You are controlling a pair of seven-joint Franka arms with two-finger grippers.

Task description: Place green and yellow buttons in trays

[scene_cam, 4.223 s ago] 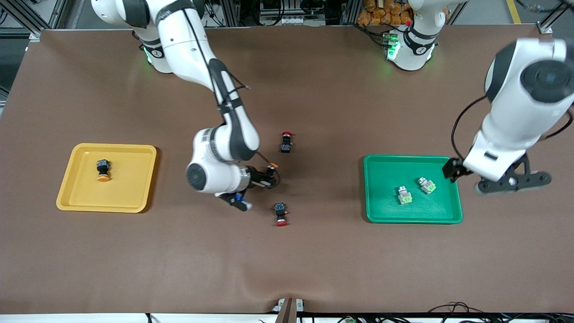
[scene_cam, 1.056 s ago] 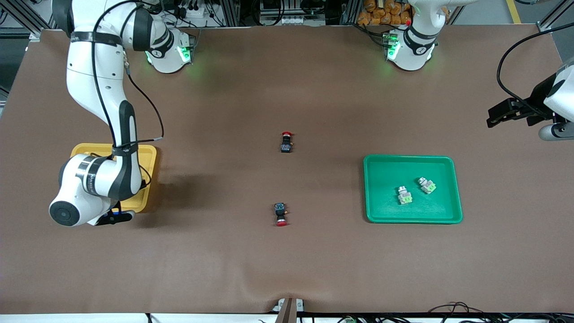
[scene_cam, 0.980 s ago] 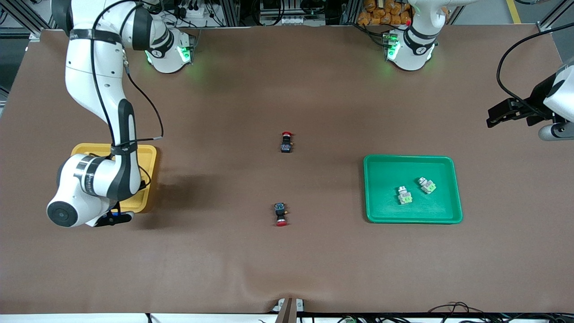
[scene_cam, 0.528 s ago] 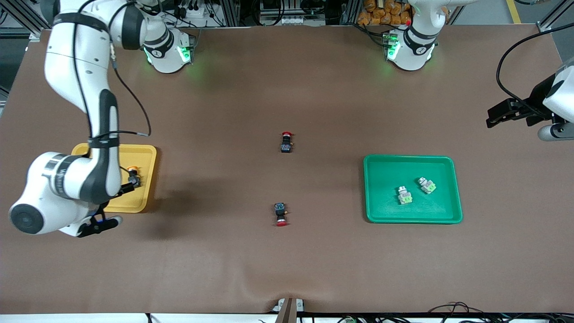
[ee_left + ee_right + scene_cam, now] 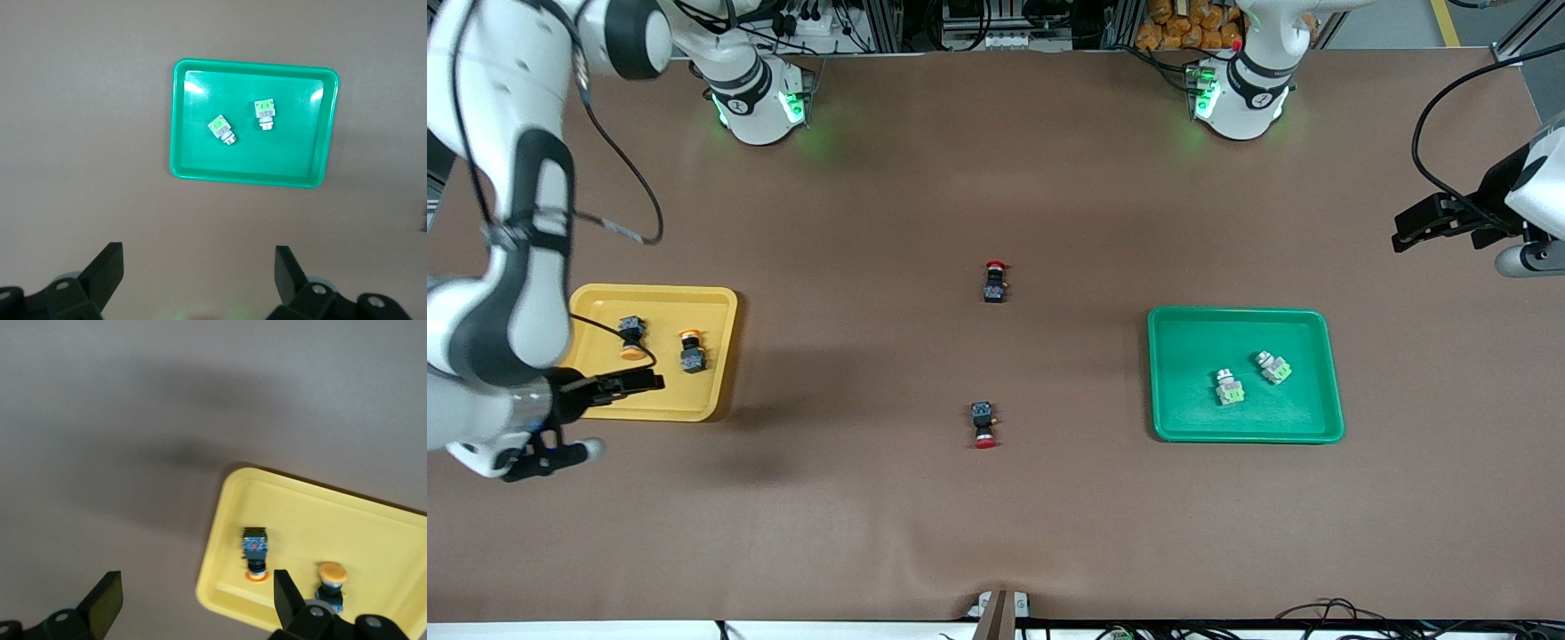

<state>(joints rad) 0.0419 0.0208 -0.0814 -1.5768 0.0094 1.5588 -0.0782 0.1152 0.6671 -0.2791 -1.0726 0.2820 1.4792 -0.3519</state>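
We see the right tool (image 5: 609,411) with its fingers spread wide and empty, hanging over the front rim of the yellow tray (image 5: 711,302). The left tool (image 5: 1458,238) is wide open too, empty, waiting above the brown bench (image 5: 996,533) at its own end.

In the yellow tray lie both yellow buttons (image 5: 632,338) (image 5: 690,349) side by side, apart. The green tray (image 5: 1183,427) holds both green buttons (image 5: 1230,388) (image 5: 1273,367), the second at about two o'clock from the first.

Two red-capped buttons (image 5: 994,282) (image 5: 983,424) lie mid-bench, one at twelve o'clock from the other. Metal framing and cables line the room's edge by the bases.
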